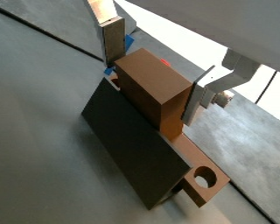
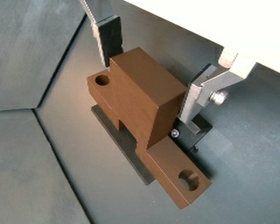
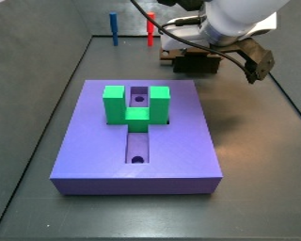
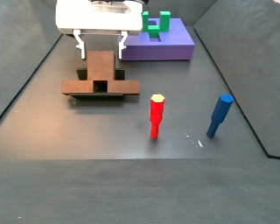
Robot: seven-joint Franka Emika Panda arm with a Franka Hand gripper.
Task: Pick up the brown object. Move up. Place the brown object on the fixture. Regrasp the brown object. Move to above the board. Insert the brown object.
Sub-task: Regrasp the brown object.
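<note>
Brown object [image 2: 143,92] on fixture [image 1: 130,149], between spread fingers [image 2: 108,39] of gripper [image 2: 152,66], unclamped

My two wrist cameras look down from close above, between my fingers, at the brown object [image 1: 154,87] on the fixture [image 1: 130,140], each from a different side. A side view stands farther off, beyond the near end of the board [image 3: 140,141], and faces my gripper [image 3: 198,61] at the back. A side view looks from the opposite end, with the red peg [image 4: 157,115] nearest.
</note>
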